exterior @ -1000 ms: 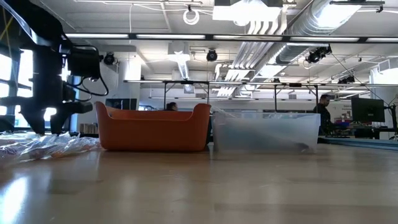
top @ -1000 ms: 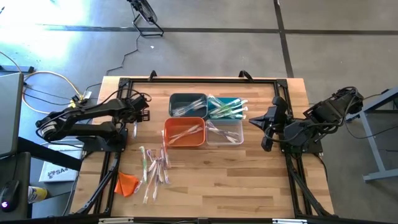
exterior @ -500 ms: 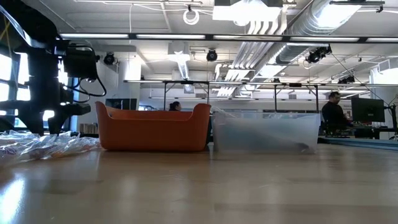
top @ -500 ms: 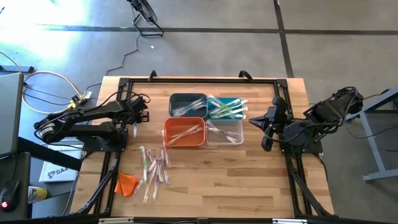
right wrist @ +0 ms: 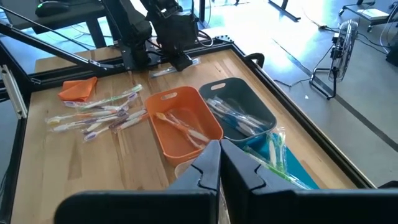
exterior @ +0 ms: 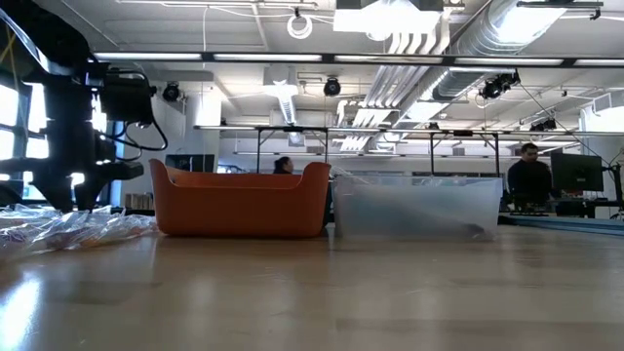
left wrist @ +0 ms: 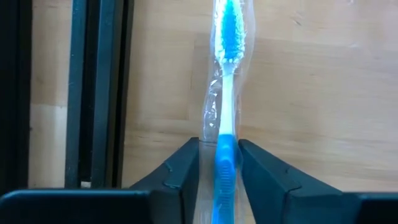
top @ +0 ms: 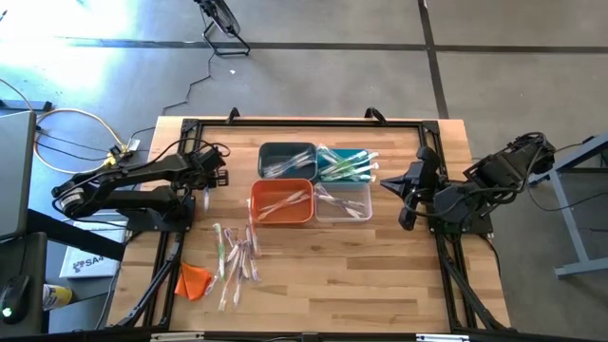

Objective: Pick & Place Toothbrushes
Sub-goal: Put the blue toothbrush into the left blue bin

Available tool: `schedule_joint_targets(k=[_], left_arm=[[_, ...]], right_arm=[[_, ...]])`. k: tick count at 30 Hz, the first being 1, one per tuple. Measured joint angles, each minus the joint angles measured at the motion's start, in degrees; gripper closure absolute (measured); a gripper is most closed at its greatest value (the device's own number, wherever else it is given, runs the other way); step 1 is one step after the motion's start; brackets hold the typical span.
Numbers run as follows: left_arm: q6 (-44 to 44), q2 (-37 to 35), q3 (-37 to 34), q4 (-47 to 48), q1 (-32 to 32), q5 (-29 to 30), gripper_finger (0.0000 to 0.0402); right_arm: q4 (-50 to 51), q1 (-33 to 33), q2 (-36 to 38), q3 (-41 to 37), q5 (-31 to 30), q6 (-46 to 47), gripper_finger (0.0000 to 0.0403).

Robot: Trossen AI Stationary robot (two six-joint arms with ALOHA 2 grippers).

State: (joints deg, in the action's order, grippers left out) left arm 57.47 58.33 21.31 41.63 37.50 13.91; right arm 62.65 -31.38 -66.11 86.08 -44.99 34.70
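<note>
lying flat on the wooden table (top: 380,256) near its left edge, one blue-handled toothbrush (left wrist: 226,112) in a clear wrapper, handle between the closing fingers (left wrist: 180,177) of the left gripper (top: 204,195), beside the black frame rail (left wrist: 99,93). scattered loose in front of the orange bin (top: 282,201), the other toothbrushes (top: 236,255), with more inside the dark grey bin (top: 287,160), teal bin (top: 346,163) and clear bin (top: 344,201), and an orange cloth (top: 193,279) near the pile. waiting off to the right of the bins, the right gripper (top: 403,195), fingers pressed together on nothing.

Four bins (top: 287,161) (toothbrushes (top: 235,252) perhaps twenty)
</note>
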Motion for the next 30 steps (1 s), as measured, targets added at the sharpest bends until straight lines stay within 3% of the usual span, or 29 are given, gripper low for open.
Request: schedule_joint_targets(k=[9, 17, 30], left_arm=[[1.18, 0.02, -0.08, -1.73, 0.00, -1.15, 0.0365], [0.96, -0.13, 1.12, -5.99, 0.01, -4.47, 0.0377], [-12.53, -0.42, 14.76, -2.71, -0.02, -4.43, 0.0401]], right_arm=[[-0.02, 0.00, 0.00, 0.00, -0.02, -0.06, 0.0401], [0.04, 0.00, 0.00, 0.00, -0.02, -0.22, 0.0401], [0.07, -0.02, 0.00, 0.00, -0.02, -0.24, 0.0401]])
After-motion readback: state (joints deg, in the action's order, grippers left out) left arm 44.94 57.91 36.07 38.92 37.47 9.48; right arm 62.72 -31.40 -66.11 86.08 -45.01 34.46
